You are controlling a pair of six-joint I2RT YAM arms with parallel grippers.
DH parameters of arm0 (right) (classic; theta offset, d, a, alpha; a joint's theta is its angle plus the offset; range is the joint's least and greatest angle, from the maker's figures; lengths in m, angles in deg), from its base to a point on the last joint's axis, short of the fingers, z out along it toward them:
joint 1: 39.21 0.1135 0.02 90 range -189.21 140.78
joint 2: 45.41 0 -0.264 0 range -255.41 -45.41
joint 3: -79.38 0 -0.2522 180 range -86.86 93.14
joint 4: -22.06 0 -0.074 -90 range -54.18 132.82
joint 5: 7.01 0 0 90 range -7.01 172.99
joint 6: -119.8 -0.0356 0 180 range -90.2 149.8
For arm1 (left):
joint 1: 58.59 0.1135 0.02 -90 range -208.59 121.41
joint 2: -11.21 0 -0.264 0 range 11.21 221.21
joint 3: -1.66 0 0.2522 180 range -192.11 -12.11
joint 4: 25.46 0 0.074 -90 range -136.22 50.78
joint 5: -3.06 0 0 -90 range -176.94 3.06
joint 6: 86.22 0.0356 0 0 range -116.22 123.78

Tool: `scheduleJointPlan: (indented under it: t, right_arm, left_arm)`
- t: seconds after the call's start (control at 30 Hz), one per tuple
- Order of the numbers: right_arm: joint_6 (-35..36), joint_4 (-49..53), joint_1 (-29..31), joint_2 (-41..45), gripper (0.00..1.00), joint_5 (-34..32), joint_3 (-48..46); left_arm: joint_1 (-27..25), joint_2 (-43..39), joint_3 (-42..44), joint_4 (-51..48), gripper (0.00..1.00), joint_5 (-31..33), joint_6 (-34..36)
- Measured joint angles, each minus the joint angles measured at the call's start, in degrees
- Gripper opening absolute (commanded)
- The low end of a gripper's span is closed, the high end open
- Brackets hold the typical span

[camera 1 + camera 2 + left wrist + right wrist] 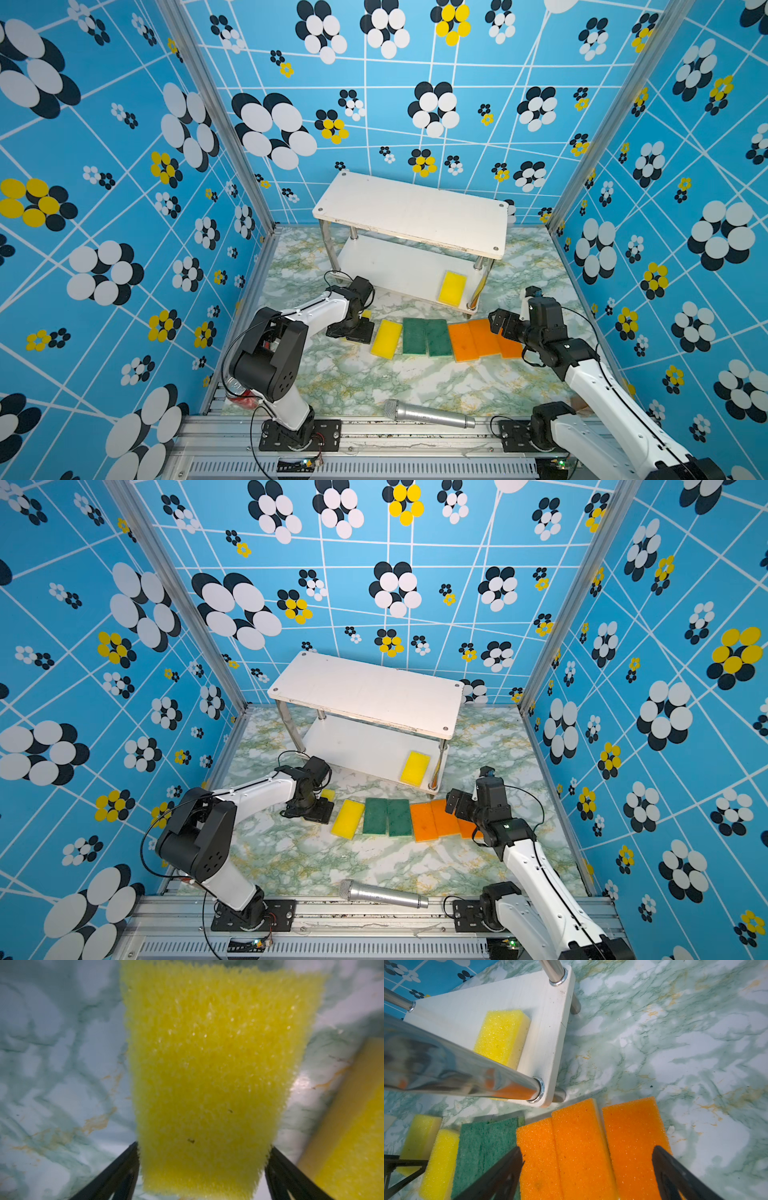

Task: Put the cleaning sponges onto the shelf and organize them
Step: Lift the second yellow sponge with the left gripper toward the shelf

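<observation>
**Shelf.** I see the shelf standing near the back edge of the bench, about midway between the side edges. One yellow sponge lies flat on the lower board. It sits at that board's front right corner, just beside the metal post.

**Row on the bench.** The other sponges lie flat in a line between the shelf and the front edge. From left to right I read:
- a second yellow sponge, mostly hidden under the left arm in both top views
- a third yellow sponge, near it but apart
- the left green sponge and the right green sponge, side by side and touching
- the left orange sponge, the middle orange sponge and the right orange sponge, set close together

**Left pincer**. It is lowered over the second yellow sponge. One finger stands at each long side, right at the foam's edge. I cannot tell whether the foam is clamped or only flanked.

**Right pincer**. It hangs above the orange sponges with its jaws spread wide, holding nothing. In the top views it hides part of the right orange sponge.

**Other item.** A microphone lies along the front edge of the bench, near its middle.
</observation>
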Motion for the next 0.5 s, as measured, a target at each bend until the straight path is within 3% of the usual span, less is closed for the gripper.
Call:
scheduleJointPlan:
  t: [0.5]
  right_arm:
    - [0.0, 0.0, 0.0, 0.5, 0.99, 0.0, 0.0]
  left_arm:
    - [-0.2, 0.6, -0.7, -0.7, 0.69, 1.0, 0.6]
